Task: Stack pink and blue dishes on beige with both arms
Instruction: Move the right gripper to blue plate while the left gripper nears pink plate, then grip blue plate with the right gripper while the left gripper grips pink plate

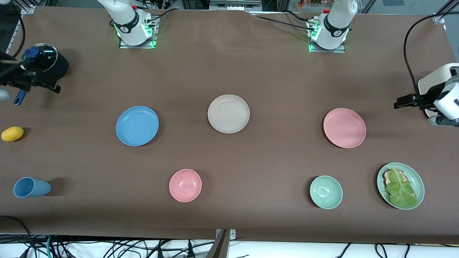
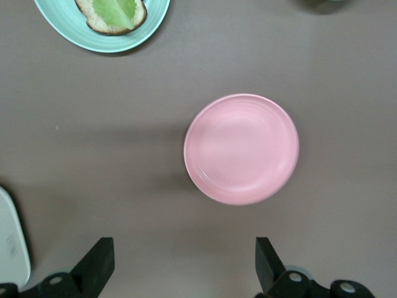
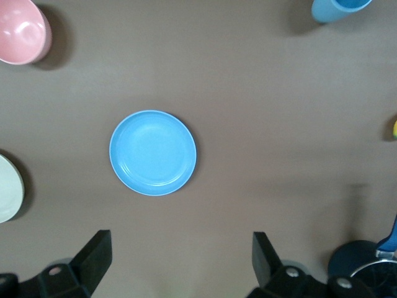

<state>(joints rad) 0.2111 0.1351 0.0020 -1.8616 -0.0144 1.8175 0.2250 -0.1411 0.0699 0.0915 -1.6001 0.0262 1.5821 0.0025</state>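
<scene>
The beige plate (image 1: 228,114) lies at mid-table. The blue plate (image 1: 137,125) (image 3: 152,153) lies toward the right arm's end and the pink plate (image 1: 344,128) (image 2: 241,149) toward the left arm's end, both bare. My left gripper (image 1: 398,104) (image 2: 184,248) hangs open and holds nothing, over the table at the left arm's end, apart from the pink plate. My right gripper (image 1: 53,87) (image 3: 182,242) is open with nothing in it, up beside the black pot, apart from the blue plate. An edge of the beige plate (image 3: 6,186) shows in the right wrist view.
Nearer the camera sit a pink bowl (image 1: 185,185), a green bowl (image 1: 326,192), a lettuce plate (image 1: 379,186) and a tipped blue cup (image 1: 30,187). A lemon (image 1: 12,133) and a lidded black pot (image 1: 46,62) are at the right arm's end; a white object (image 1: 435,80) is at the left arm's.
</scene>
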